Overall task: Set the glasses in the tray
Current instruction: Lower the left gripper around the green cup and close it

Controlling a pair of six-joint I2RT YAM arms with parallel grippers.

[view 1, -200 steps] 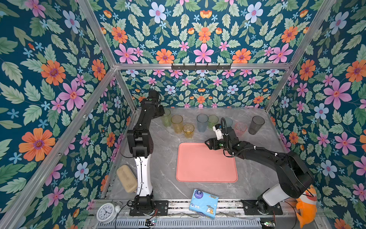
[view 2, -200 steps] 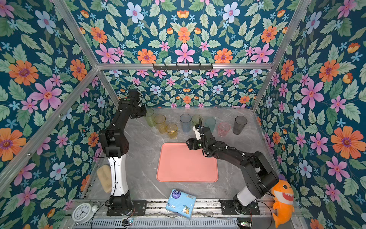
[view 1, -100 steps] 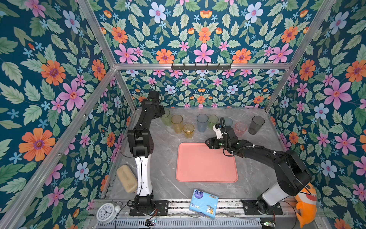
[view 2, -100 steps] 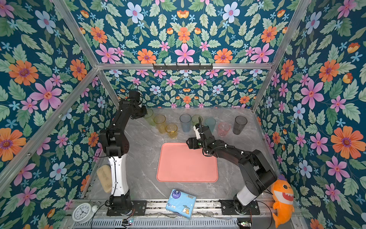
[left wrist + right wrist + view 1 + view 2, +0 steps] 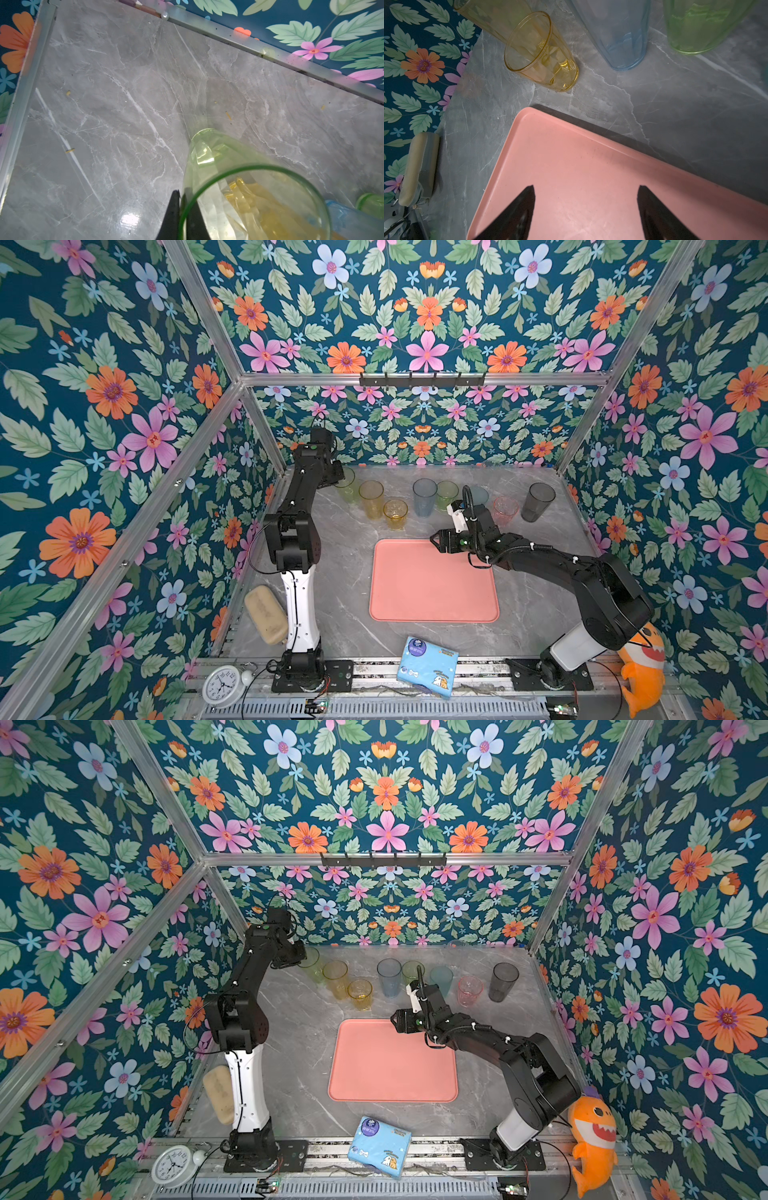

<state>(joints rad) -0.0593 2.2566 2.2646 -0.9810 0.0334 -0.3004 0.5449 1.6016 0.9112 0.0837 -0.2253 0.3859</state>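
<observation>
since the yellow-green glass [image 5: 228,166] is clamped at its rim by the left end effector [image 5: 181,195], upright beyond the far left corner of the tray [image 5: 432,585], the tray is judged to lie nearward and to the right. the right end effector [image 5: 586,188] is spread apart above the tray's far edge. print on the tissue packet [image 5: 428,666] cannot be read.

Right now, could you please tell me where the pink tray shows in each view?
Both top views: tray central, empty.
Left wrist: not in it.
Right wrist: tray beneath the open right gripper.
Shared landmark: short amber glass off its corner.
</observation>
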